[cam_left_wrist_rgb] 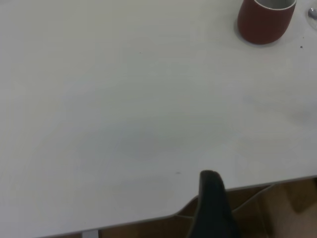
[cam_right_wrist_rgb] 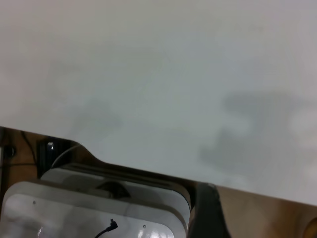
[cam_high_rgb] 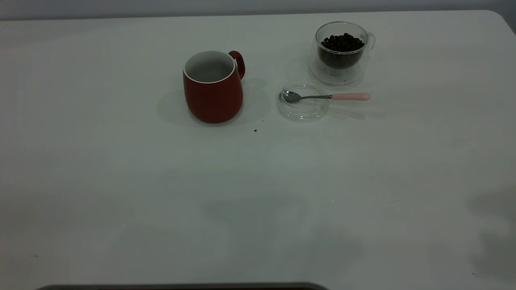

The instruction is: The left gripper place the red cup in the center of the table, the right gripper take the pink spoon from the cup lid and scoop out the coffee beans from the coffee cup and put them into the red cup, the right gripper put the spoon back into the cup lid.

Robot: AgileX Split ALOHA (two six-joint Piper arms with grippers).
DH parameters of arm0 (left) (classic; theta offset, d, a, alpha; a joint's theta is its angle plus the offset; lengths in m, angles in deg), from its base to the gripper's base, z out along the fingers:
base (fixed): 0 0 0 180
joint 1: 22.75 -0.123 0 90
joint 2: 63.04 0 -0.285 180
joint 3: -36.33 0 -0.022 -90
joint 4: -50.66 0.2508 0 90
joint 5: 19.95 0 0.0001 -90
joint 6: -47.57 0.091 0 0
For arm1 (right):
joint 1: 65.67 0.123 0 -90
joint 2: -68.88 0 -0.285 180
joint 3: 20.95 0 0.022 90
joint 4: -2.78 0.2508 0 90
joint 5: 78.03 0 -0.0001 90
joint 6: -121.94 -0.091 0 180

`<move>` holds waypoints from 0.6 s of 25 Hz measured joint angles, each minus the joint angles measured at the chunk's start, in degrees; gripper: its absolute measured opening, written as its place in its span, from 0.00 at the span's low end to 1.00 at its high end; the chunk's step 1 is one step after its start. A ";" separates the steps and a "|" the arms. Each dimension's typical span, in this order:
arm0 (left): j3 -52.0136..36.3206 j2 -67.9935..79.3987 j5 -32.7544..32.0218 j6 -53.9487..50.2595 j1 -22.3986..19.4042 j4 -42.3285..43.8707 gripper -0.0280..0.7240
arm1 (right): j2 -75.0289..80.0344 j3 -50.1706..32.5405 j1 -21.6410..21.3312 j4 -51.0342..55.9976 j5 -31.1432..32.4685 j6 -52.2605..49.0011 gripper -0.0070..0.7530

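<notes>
While its bowl rests in the cup lid [cam_high_rgb: 303, 108], the pink spoon [cam_high_rgb: 326, 96] points rightward; jaws' state unclear.

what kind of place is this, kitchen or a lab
Most likely a lab or test bench, not a kitchen: a bare white table holds only a staged set of a red cup, a glass coffee cup of beans and a pink spoon on a lid.
</notes>
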 joint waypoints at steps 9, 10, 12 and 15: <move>0.00 0.00 0.00 0.00 0.00 0.00 0.82 | -27.25 -13.96 0.16 -1.23 -1.03 -2.31 0.79; 0.00 0.00 0.00 0.00 0.00 0.00 0.82 | -29.40 -14.85 0.62 -1.84 -0.71 -2.64 0.79; 0.00 0.00 0.00 0.00 0.00 0.00 0.82 | -34.12 -16.20 2.04 -3.44 0.57 -3.28 0.79; 0.00 0.00 0.00 0.00 0.00 0.00 0.82 | -39.75 -18.54 4.03 -6.70 1.58 -5.33 0.79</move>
